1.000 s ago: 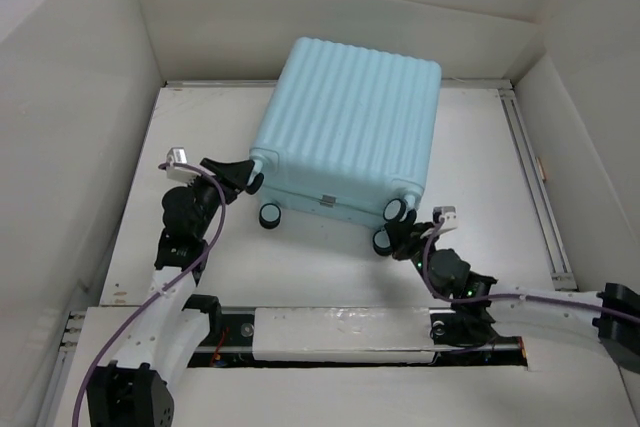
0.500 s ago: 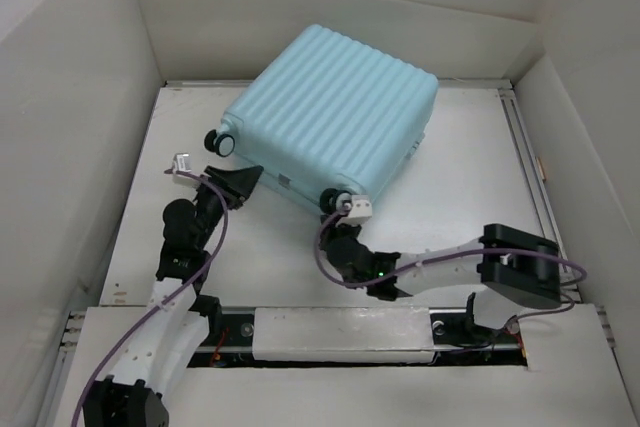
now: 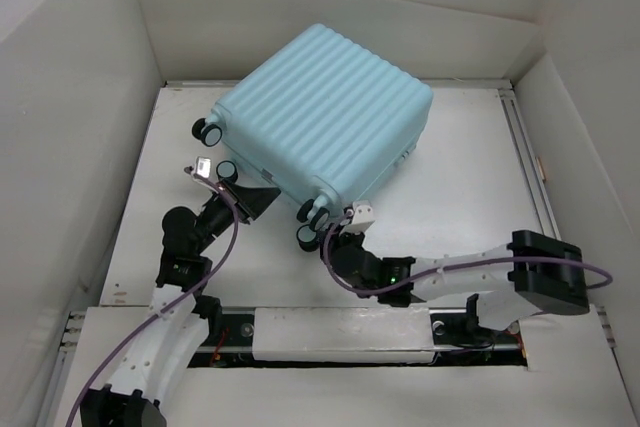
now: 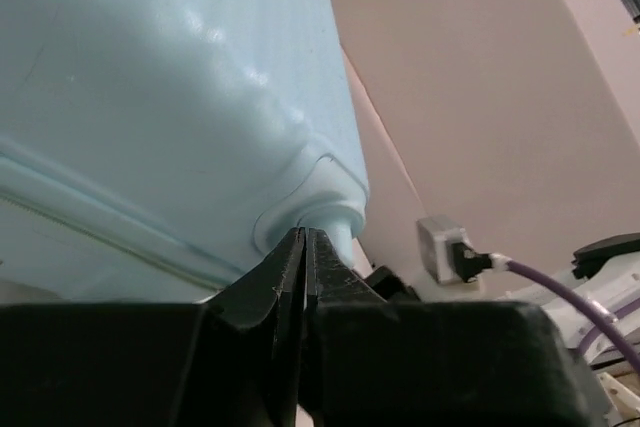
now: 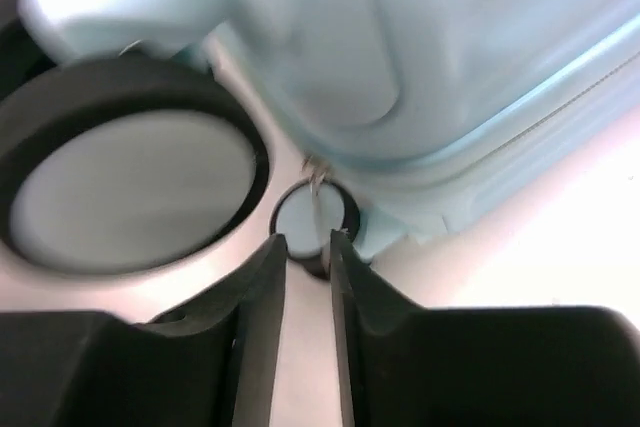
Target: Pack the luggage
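Nearest the bases, the left claw (image 3: 254, 198) was clenched, its two fingers pressed flat together with nothing between them. In its wrist view its tips sat just below a moulded corner of the shell; whether they touched it could not be told. To the right, the right claw (image 3: 338, 231) reached in low at the wheel end. Its wrist view showed the fingers (image 5: 262, 272) parted by a narrow slit and gripping nothing, with one caster wheel (image 5: 130, 162) large at the left and a small metal tab hanging from the seam just beyond the tips.

Beyond both claws lay the luggage (image 3: 330, 112), shut. It rested on its broad side on the desk (image 3: 470, 177), turned at an angle, wheels towards the near left and ribbed shell facing up. It filled the middle and far part of the desk.

No other item to pack was in view, so the step in hand looked like positioning the case and finding its zip. The next move probably called for the right claw to close on that tab while the left steadied the shell, since the case looked liable to slide.
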`<act>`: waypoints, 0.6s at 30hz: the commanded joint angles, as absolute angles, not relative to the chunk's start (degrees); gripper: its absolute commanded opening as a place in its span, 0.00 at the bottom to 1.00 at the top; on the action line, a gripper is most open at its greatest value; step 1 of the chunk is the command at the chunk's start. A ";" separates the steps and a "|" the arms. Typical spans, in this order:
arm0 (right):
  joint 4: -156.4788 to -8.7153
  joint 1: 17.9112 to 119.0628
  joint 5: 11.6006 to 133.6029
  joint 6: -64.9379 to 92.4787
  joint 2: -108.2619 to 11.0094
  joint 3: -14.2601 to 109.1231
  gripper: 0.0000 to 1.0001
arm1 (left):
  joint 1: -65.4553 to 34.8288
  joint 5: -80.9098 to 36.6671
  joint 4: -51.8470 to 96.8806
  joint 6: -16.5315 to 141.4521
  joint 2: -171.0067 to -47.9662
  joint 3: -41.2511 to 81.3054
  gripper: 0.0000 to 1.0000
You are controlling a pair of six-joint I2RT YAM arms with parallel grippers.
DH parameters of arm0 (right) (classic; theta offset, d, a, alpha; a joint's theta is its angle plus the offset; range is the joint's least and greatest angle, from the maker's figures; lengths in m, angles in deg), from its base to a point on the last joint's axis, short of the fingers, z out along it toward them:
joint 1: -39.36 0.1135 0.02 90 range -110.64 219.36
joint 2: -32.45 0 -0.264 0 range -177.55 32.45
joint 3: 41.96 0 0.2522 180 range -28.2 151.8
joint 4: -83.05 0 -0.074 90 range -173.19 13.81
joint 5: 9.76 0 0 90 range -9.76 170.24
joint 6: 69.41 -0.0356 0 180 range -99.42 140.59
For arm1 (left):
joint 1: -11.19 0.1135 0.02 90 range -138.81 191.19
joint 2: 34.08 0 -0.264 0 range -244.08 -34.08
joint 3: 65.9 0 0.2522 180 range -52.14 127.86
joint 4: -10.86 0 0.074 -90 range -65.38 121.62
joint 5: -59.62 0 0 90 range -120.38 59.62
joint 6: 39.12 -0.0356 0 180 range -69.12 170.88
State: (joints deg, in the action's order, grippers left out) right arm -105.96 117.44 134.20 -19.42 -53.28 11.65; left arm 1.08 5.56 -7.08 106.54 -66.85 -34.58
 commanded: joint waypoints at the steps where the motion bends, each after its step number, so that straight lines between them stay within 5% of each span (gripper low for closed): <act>1: -99.21 119.34 124.99 -18.61 -47.28 10.91 0.33 | 1.17 6.20 -2.91 100.29 -64.32 -36.14 0.00; 2: -94.32 120.73 124.98 -18.61 -44.22 11.43 0.54 | 1.17 5.31 -0.28 98.36 -63.27 -37.89 0.00; 3: -94.27 121.36 124.98 -18.61 -42.36 11.44 0.59 | 1.17 5.30 -0.25 98.34 -62.22 -39.12 0.00; 11: -84.87 122.50 122.25 -19.32 -28.11 11.61 0.83 | 1.17 4.78 1.07 95.00 -59.92 -43.44 0.10; 18: -78.91 117.33 118.91 -18.79 -40.98 25.13 1.00 | 1.17 4.16 1.07 90.79 -60.45 -45.11 0.36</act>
State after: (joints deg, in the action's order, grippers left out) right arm -83.23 119.45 121.61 -19.27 -35.36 18.45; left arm 1.08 4.07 2.86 94.26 -60.58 -44.22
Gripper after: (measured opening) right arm 0.994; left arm 0.343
